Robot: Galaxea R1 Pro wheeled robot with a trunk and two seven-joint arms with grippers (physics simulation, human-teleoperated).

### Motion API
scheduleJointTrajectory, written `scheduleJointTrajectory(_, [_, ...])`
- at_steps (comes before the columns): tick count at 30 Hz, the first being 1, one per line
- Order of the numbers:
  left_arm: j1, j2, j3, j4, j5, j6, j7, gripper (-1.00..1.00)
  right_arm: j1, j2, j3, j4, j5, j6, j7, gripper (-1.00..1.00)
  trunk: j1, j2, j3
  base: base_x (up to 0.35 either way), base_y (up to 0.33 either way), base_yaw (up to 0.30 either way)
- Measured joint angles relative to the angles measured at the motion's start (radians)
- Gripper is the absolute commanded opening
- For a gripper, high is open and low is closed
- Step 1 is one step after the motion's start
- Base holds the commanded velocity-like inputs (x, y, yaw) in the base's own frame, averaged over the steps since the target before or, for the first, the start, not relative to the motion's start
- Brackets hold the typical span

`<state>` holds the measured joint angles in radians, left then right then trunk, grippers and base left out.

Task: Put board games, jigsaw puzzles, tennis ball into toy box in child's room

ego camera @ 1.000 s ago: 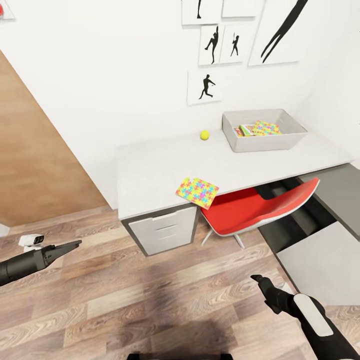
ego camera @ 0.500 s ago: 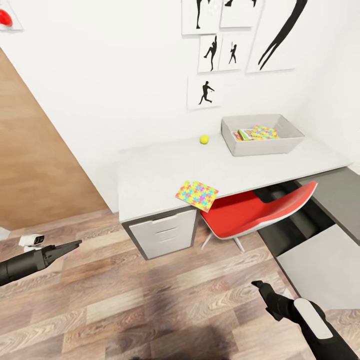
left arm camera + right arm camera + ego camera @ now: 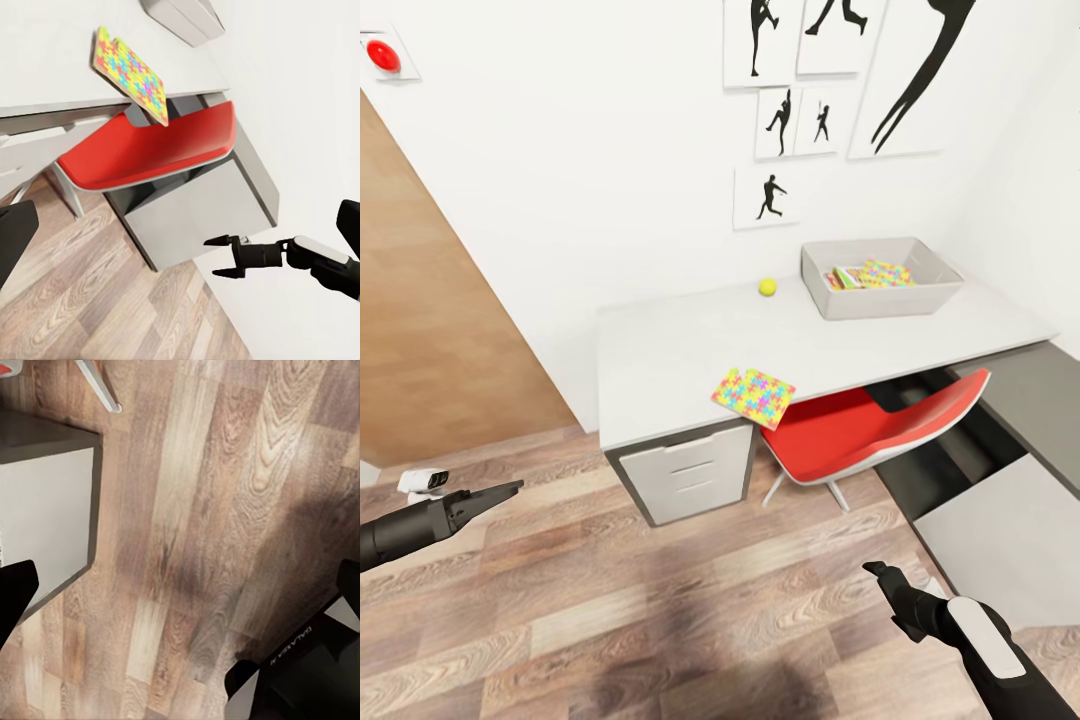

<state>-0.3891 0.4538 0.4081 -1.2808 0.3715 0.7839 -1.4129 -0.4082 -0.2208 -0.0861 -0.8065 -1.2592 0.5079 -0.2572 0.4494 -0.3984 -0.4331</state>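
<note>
Left gripper low over floor at left, arm level, holding nothing; jaw state unclear. One jigsaw puzzle left on table, overhanging near edge above red chair. Tennis ball left too, far side near wall. Toy box at right holds one puzzle panel and at least one printed box. Right gripper low near right, fingers apart, empty.

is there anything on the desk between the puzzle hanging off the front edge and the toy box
Nothing visible does. The jigsaw puzzle overhangs the front edge of the table, and bare tabletop runs from it to the toy box. The tennis ball sits off that line, near the wall.
</note>
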Motion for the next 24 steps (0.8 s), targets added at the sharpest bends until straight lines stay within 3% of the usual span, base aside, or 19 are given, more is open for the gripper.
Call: scheduleJointTrajectory(24, [0.0,0.0,0.0,0.0,0.0,0.0,0.0,1.0,0.0,0.001,0.003,0.003,0.001,-0.001,0.0,1.0,0.0,0.0,0.04,0.0,0.0,0.0])
